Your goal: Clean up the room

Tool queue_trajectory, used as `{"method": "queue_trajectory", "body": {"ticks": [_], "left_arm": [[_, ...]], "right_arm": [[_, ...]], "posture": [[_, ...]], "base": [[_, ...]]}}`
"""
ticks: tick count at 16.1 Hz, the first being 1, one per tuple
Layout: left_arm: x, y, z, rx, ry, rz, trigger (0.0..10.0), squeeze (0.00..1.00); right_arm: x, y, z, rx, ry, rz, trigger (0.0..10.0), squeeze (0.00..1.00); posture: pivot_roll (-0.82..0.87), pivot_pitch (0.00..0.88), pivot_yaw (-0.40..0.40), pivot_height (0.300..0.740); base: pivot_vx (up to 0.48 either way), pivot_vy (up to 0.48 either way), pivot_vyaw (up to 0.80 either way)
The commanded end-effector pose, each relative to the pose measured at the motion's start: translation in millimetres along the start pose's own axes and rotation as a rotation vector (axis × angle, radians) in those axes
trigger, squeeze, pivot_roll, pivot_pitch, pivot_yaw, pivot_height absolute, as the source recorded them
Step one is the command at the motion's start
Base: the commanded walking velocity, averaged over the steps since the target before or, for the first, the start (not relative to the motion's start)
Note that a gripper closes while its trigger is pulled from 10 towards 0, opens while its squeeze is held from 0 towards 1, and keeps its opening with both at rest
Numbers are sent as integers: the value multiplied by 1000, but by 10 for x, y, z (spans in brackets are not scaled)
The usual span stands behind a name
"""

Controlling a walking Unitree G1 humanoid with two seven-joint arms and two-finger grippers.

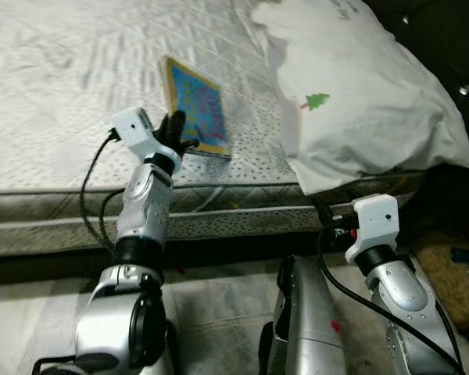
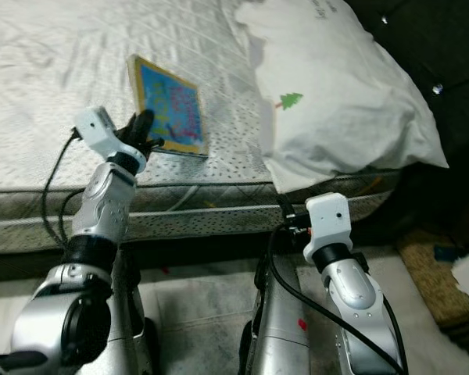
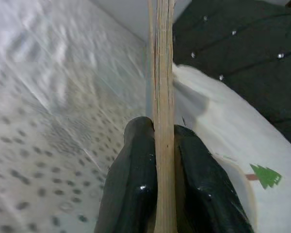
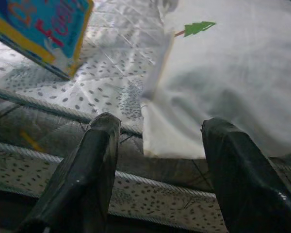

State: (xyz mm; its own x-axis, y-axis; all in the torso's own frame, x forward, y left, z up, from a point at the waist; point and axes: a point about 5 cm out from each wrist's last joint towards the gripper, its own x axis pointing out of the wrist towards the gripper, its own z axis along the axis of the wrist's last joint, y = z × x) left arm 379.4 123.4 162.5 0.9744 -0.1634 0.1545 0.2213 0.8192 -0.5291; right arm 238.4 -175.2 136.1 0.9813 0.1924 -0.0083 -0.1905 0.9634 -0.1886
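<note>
A thin book (image 1: 197, 105) with a blue and yellow cover lies tilted on the bare mattress (image 1: 78, 70), near its front edge. My left gripper (image 1: 174, 131) is shut on the book's near edge; in the left wrist view the book's edge (image 3: 163, 97) stands between the two black fingers (image 3: 131, 184). My right gripper (image 4: 157, 160) hangs open below the mattress edge, in front of the white pillow (image 1: 359, 94). Its fingers (image 4: 82, 179) hold nothing, and the book's corner (image 4: 43, 29) shows beyond them.
The white pillow with a small green tree print (image 1: 316, 101) lies at the mattress's right end against a dark headboard (image 3: 242, 53). The mattress side (image 1: 242, 211) runs across in front of me. A brown rug (image 1: 453, 273) lies on the floor at the right.
</note>
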Motion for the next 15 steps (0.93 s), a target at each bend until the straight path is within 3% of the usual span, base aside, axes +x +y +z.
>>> {"method": "queue_trajectory", "body": {"ticks": [1,7,9,14,15], "left_arm": [[58,-62,-29,-57,36,-35,10000,0],[123,-263,-371,-283,228,-50,10000,0],[108,-330,-466,-316,265,-62,10000,0],[92,-145,-454,-313,288,7,10000,0],[97,-102,-423,-307,291,17,10000,251]], "right_arm": [[-44,-12,54,-3,-8,3,10000,0],[-134,-47,126,-36,3,8,10000,0],[-125,-39,135,-39,4,13,10000,0],[-110,-25,125,-36,12,17,10000,0],[-106,-29,119,-37,13,14,10000,0]], "posture": [[-161,147,-91,474],[-199,165,-103,474],[-200,166,-103,474],[-201,160,-103,474],[-200,155,-100,474]], "base": [[0,0,0],[0,0,0],[0,0,0],[0,0,0],[0,0,0]]}}
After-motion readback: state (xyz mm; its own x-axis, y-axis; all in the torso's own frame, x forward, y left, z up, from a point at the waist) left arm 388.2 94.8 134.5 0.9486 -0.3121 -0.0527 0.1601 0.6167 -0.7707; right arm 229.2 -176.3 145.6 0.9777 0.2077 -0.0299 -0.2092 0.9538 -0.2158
